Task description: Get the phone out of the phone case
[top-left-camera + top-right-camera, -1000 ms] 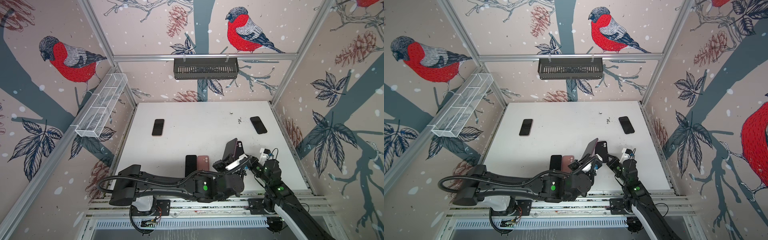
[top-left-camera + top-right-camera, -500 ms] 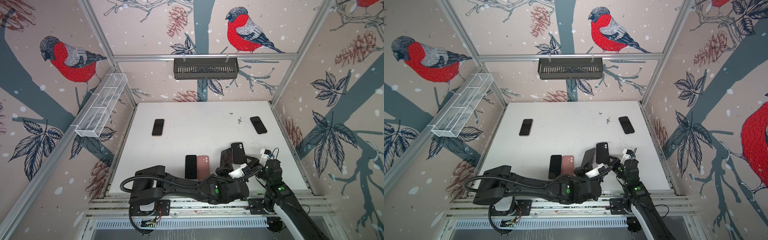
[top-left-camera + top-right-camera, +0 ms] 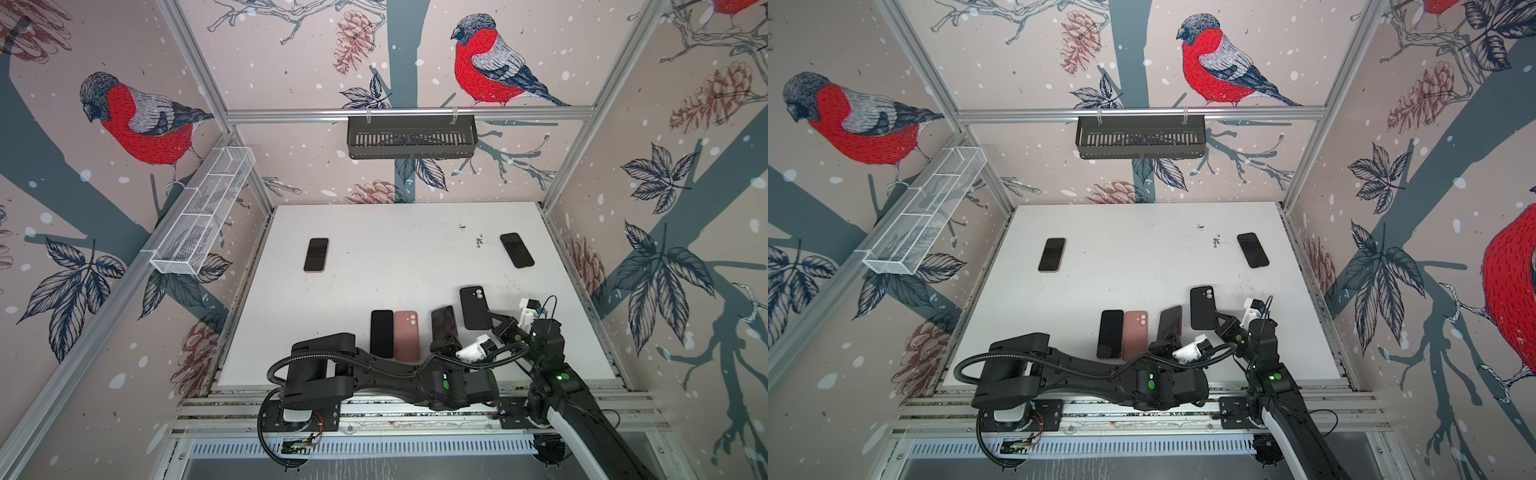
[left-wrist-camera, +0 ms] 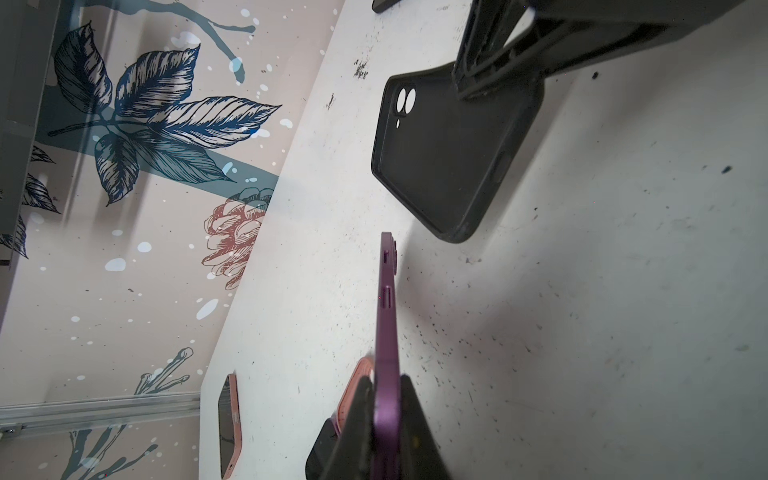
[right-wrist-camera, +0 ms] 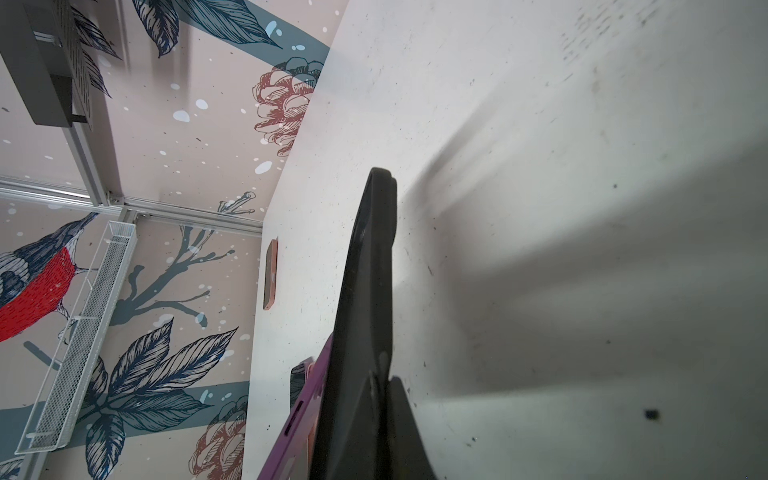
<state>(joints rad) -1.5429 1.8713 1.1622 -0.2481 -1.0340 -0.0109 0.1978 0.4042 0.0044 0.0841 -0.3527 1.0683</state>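
The purple phone (image 3: 444, 326) is out of its case and stands tilted above the table in both top views, with my left gripper (image 3: 446, 344) shut on its near end. In the left wrist view its purple edge (image 4: 386, 316) runs out from between the fingers (image 4: 409, 415). The empty black phone case (image 3: 473, 307), camera cutout at its far end, is apart from the phone, just to its right. My right gripper (image 3: 494, 322) is shut on the case's near edge. The right wrist view shows the case (image 5: 370, 270) edge-on, with the phone (image 5: 299, 419) beside it.
A black phone (image 3: 381, 333) and a pink case (image 3: 406, 334) lie side by side left of the held phone. Two more phones lie at the back left (image 3: 316, 254) and back right (image 3: 516, 250). A black basket (image 3: 411, 137) and a white wire basket (image 3: 203, 216) hang on the walls.
A second ago the phone was already out of the case and held high above it. Since then the phone came down with my left gripper, and the case stayed with my right gripper.
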